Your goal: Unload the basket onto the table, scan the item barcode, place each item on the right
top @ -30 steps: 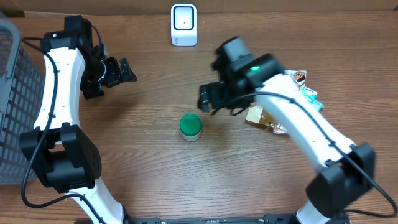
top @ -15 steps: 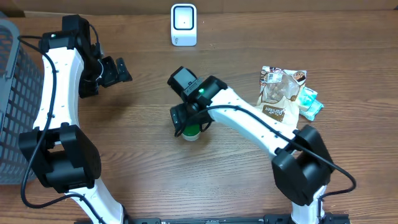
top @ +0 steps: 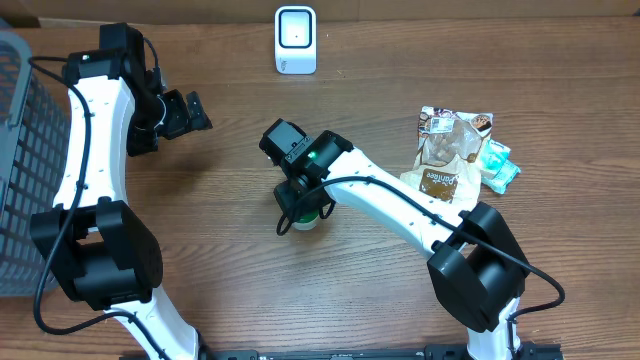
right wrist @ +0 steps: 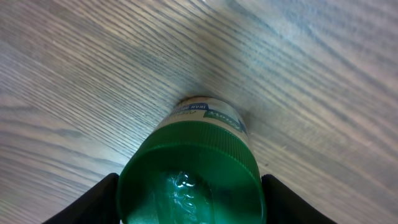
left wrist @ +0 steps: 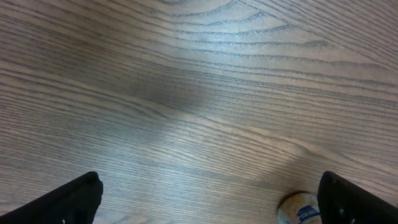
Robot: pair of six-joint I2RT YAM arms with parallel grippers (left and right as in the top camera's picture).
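While the green-capped jar (right wrist: pixel 189 168) stands upright on the wooden table (top: pixel 230 250), a little left of the table's centre in the overhead view, the right gripper (right wrist: pixel 193 200) sits directly over it. From the right wrist camera the green screw cap fills the lower middle of the picture, with a strip of pale label with blue print showing just beyond it. One dark finger (right wrist: pixel 99 202) lies against the cap's left edge and the other against its right edge, so the jaws flank the cap closely on both sides. Whether they already press on it or only stand just beside it, I cannot tell. From overhead only the lower rim of the jar shows beneath the right wrist, and the white right arm reaches to it from the table's near right.

Well away, toward the far left of the table, the left gripper (top: pixel 198 112) hangs above bare wood with its jaws spread wide and nothing between them. In its own wrist view the two fingertips appear only in the bottom corners.

A white scanner (top: pixel 295 40) stands at the far edge, beyond the jar. To the right lie a brown snack bag (top: pixel 450 150) and a teal packet (top: pixel 497 165), touching one another. A grey mesh basket (top: pixel 20 160) lines the left edge.
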